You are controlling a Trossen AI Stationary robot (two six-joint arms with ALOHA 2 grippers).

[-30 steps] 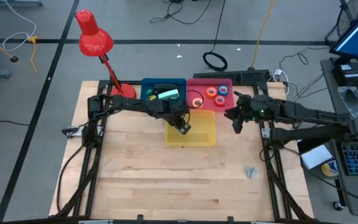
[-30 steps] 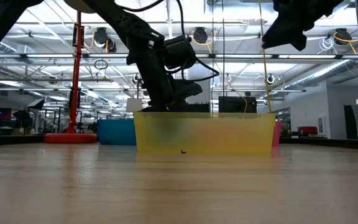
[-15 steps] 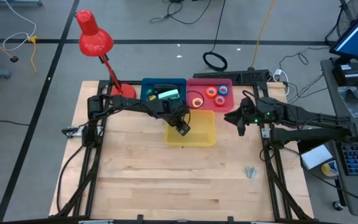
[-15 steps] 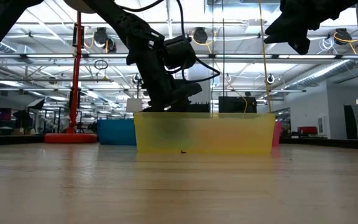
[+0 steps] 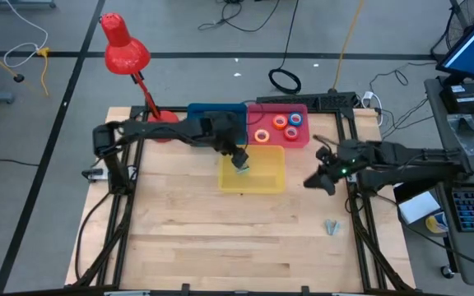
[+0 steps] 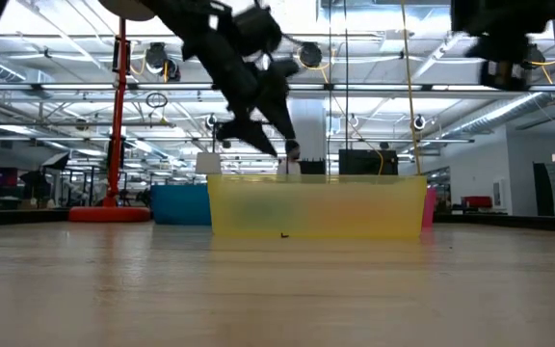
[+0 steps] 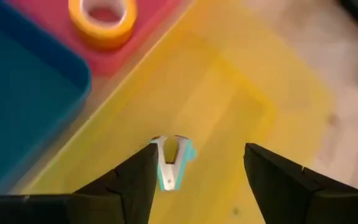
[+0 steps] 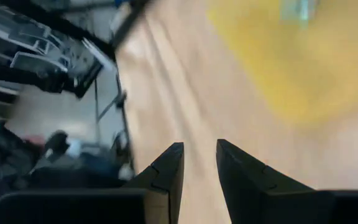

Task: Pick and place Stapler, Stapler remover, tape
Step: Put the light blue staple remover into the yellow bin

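Note:
My left gripper (image 5: 239, 158) is open above the yellow tray (image 5: 274, 185); in the low view (image 6: 287, 145) it hangs slanted just over the tray's rim. A small teal and white staple remover (image 7: 169, 163) lies on the tray floor below the fingers, also in the high view (image 5: 243, 168). The tape rolls lie in the pink tray (image 5: 299, 138): yellow (image 5: 262, 136), orange (image 5: 280, 123), blue (image 5: 295, 119), red (image 5: 290, 131). The stapler is hidden under the left arm. My right gripper (image 5: 311, 181) hangs empty right of the yellow tray, its fingers a narrow gap apart (image 8: 197, 149).
A blue bin (image 5: 200, 111) stands left of the pink tray, mostly under the left arm. A red desk lamp (image 5: 126, 49) stands at the far left corner. A second small grey remover (image 5: 331, 226) lies on the bare wood near the right front.
My left gripper has risen and tipped to a slant above the yellow tray, and the arm has swung over the blue bin; the teal remover now shows on the tray floor. My right gripper has moved toward the table's near edge, away from the pink tray.

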